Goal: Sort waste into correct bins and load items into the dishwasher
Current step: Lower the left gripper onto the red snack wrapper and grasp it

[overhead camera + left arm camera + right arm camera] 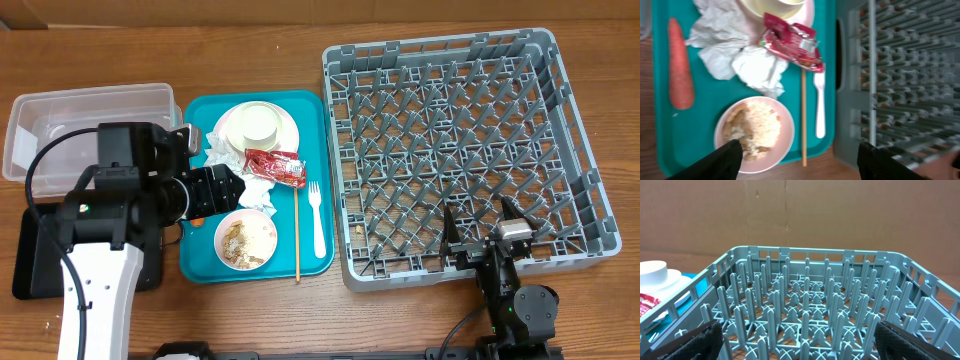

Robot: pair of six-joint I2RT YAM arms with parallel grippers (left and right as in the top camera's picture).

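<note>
On the teal tray [310, 110] a pale pink plate [283, 125] carries an upturned white cup [250, 123]. Below it lie a red foil packet [792, 45], crumpled white napkins [740, 57] and an orange carrot [680, 67]. A pink bowl [771, 150] holds rice and beige scraps. A white fork [819, 102] lies by a wooden stick [803, 120]. My left gripper [802, 161] hangs open above the tray, its fingers over the napkins behind the bowl and nothing held. My right gripper [802, 341] stands open at the near edge of the grey dish rack [465, 150].
A clear plastic tub [85, 125] stands at the far left, with a black tray [35, 255] in front of it, partly under my left arm. The rack [810, 305] holds no dishes. Bare wooden table runs along the front.
</note>
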